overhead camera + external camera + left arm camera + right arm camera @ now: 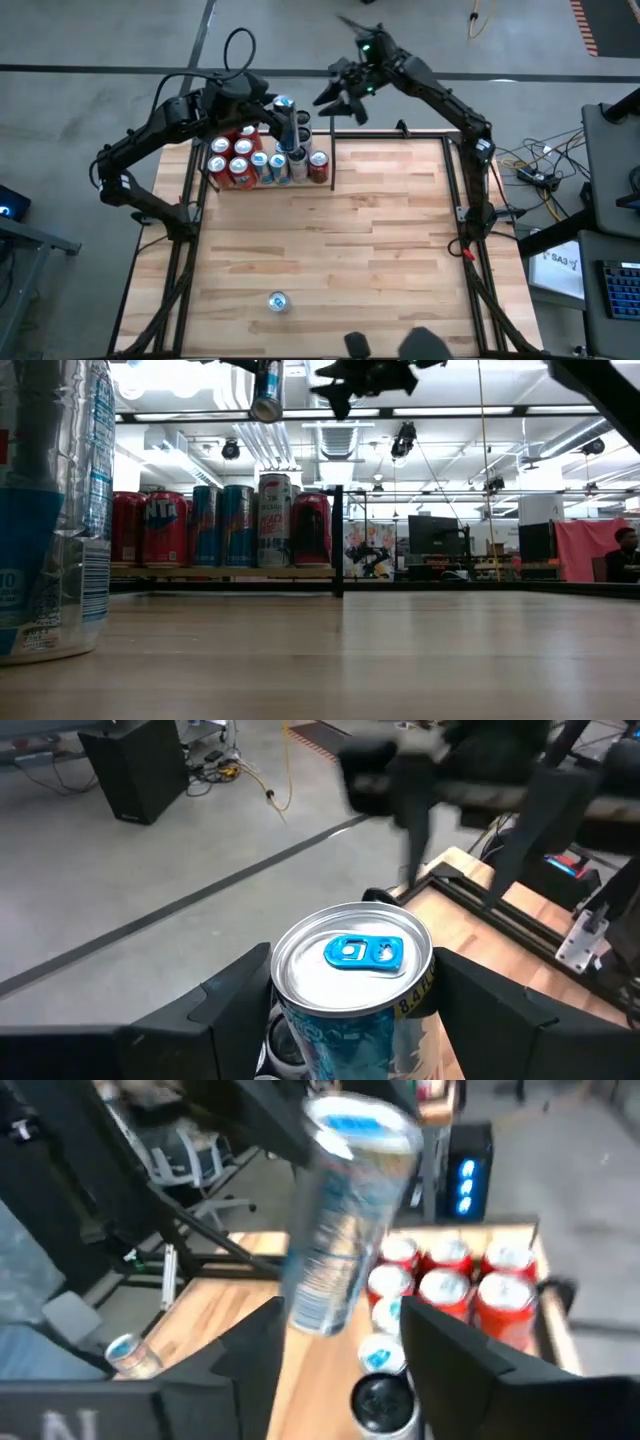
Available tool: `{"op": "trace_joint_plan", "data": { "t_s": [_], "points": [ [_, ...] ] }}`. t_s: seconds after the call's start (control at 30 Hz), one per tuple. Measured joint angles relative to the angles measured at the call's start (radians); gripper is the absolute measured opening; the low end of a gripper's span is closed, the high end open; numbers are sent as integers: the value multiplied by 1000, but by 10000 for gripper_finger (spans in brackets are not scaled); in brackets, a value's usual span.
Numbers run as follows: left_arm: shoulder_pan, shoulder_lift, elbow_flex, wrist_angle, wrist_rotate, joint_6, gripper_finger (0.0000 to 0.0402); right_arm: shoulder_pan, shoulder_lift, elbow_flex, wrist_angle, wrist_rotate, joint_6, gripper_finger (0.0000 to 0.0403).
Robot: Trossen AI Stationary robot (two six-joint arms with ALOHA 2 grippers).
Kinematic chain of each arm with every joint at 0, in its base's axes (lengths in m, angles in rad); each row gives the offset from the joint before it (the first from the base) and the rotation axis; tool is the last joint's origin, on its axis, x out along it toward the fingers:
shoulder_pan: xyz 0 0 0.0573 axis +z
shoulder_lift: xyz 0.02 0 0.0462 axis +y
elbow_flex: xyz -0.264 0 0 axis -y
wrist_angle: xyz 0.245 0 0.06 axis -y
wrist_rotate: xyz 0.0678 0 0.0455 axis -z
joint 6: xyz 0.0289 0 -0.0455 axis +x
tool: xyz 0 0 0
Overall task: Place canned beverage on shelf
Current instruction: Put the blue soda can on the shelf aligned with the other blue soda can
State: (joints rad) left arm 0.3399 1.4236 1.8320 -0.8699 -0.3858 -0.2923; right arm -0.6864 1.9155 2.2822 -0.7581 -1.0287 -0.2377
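Biggest thing first: the wood surface (330, 240) fills the middle of the high view, mostly bare, which leaves the arms room to swing. Tucked into its upper left corner is the shelf (205, 165), the narrow black-framed bay, already packed with standing cans (262, 160) in tight rows, so any newcomer needs a gap behind the front row. Over that bay, upper centre-left of the high view, the left hand (285, 122) carries the canned beverage (284, 104) up in the air, fingers parted about a can's width and pressed on both sides of the silver-and-blue body just under the lid; it looks held high to clear the tops of the shelved cans before going down. The right hand (340, 98) hovers just beside it, top centre, fingers apart with nothing between them, probably out of the way after a handover, though that is only a guess. Down at bottom centre, 1 spare can (278, 301) waits alone, well apart from the shelf, likely next in line.
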Motion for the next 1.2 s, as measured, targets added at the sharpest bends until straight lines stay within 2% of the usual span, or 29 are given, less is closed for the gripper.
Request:
{"op": "trace_joint_plan", "data": {
  "t_s": [0.1, 0.23, 0.37, 0.47, 0.7, 0.87, 0.93, 1.03, 1.1, 1.17, 1.2],
  "points": [
    [0, -1, 0, 11, -1, 17, 235, -14, -41, -24, 3, -55, -62, 146],
    [-1, -1, 0, 57, 3, 67, 235, -6, -82, -105, 1, -51, -107, 96],
    [-1, -2, 0, 100, 3, 140, 235, 17, -136, -266, 63, -47, -122, 49],
    [0, -3, 0, 110, 2, 201, 235, 45, -209, -423, 227, -5, -117, 20],
    [-45, -4, -9, 58, 19, 333, 226, 147, -443, -884, 614, 235, -59, 9],
    [-113, -9, -8, 49, 36, 363, 225, 251, -617, -1266, 1064, 480, 161, 9],
    [-143, -15, -3, 49, 31, 355, 225, 294, -672, -1378, 1239, 549, 221, 9],
    [-188, -34, 0, 61, 28, 321, 225, 365, -729, -1473, 1400, 650, 243, 9],
    [-220, -41, -3, 66, 23, 307, 225, 407, -746, -1497, 1394, 726, 211, 9],
    [-253, -42, -8, 66, -2, 302, 225, 447, -744, -1500, 1369, 837, 247, 12],
    [-271, -42, -9, 67, -18, 302, 225, 459, -739, -1500, 1365, 856, 246, 18]
  ]
}}
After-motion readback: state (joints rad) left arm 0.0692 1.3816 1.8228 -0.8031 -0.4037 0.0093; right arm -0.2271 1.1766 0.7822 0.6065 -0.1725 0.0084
